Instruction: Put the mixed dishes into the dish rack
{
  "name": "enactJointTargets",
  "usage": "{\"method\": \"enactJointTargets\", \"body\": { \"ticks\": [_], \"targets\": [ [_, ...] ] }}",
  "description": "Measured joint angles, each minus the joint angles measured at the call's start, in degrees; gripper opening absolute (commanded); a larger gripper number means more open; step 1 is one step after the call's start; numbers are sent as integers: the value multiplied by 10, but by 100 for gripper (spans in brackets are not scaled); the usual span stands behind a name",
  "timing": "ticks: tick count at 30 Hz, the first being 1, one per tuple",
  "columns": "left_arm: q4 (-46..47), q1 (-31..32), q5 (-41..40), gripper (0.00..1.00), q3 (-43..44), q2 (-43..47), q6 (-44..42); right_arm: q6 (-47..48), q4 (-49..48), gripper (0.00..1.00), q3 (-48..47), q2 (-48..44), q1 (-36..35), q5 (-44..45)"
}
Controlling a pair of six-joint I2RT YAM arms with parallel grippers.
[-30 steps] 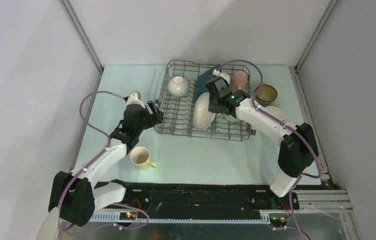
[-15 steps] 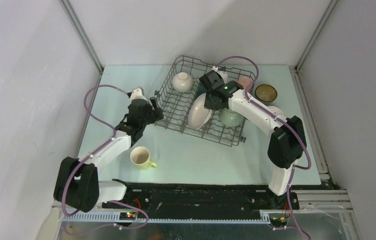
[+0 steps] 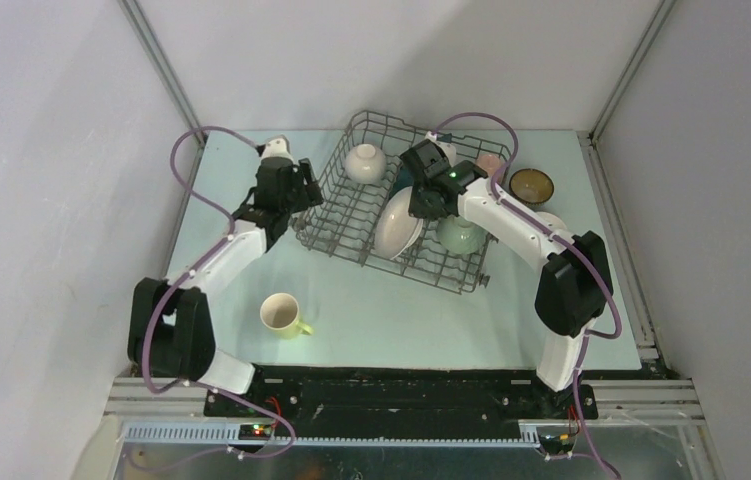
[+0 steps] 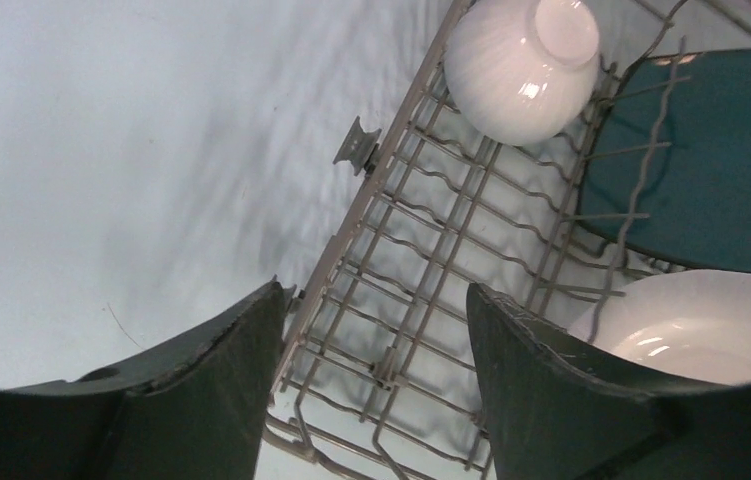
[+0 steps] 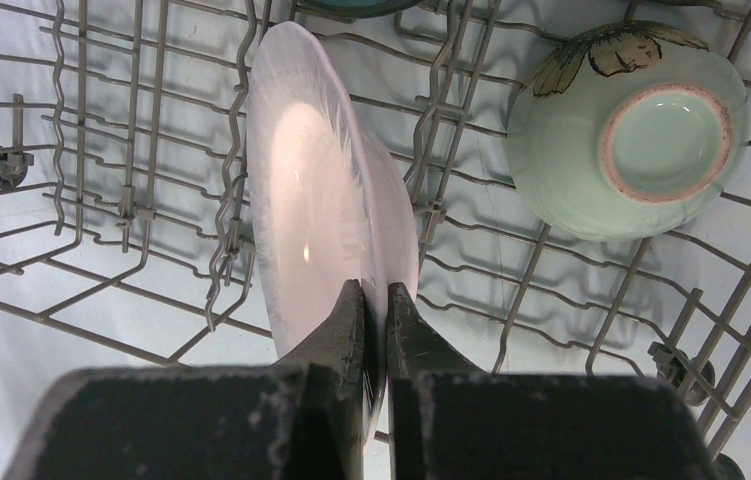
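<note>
The grey wire dish rack point(image 3: 343, 216) sits skewed on the table. It holds a white bowl point(image 3: 364, 162), an upright white round plate point(image 3: 397, 225), a pale green bowl point(image 3: 461, 236) and a dark teal square plate point(image 4: 721, 170). My right gripper point(image 3: 414, 204) is shut on the white plate's rim point(image 5: 311, 170), with the green bowl point(image 5: 631, 130) to its right. My left gripper point(image 3: 305, 191) is open and empty; in the left wrist view point(image 4: 373, 290) its jaws straddle the rack's left rim point(image 4: 391, 230). A yellow-green mug point(image 3: 283, 315) stands on the table in front.
A pink mug point(image 3: 491, 163) also stands in the rack, and a brown bowl point(image 3: 531, 185) stands on the table right of the rack. Another white bowl point(image 3: 554, 219) shows partly behind the right arm. Grey walls enclose the table on three sides.
The rack has swung clockwise with the plate in my right gripper, then stopped. My left gripper has moved farther back along the rack's left side.
</note>
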State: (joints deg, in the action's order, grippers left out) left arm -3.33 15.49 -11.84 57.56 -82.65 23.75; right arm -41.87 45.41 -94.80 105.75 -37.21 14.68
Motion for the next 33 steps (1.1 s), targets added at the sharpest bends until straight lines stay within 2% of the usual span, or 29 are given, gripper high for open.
{"method": "enactJointTargets", "body": {
  "ticks": [6, 10, 15, 18, 23, 27, 33],
  "targets": [
    [-40, -12, 18, 70, 51, -69, -23, 3, -1, 0, 2, 0, 5, -9],
    [-58, -26, 32, 65, 53, -100, -23, 3, -2, 0, 3, -1, 6, -12],
    [-69, -31, 50, 50, 53, -119, -21, 5, -1, 0, 3, -1, 8, -16],
    [-70, -31, 70, 35, 53, -123, -16, 6, 4, 0, -2, -1, 11, -23],
    [-70, -33, 74, 20, 44, -122, -17, 9, 41, 0, -40, 7, 16, -30],
    [-65, -23, 73, 4, 22, -103, -19, 9, 66, 0, -63, 13, 19, -30],
    [-76, 7, 51, 0, -11, -69, -17, 7, 87, 0, -70, 14, 26, -34]
  ]
}}
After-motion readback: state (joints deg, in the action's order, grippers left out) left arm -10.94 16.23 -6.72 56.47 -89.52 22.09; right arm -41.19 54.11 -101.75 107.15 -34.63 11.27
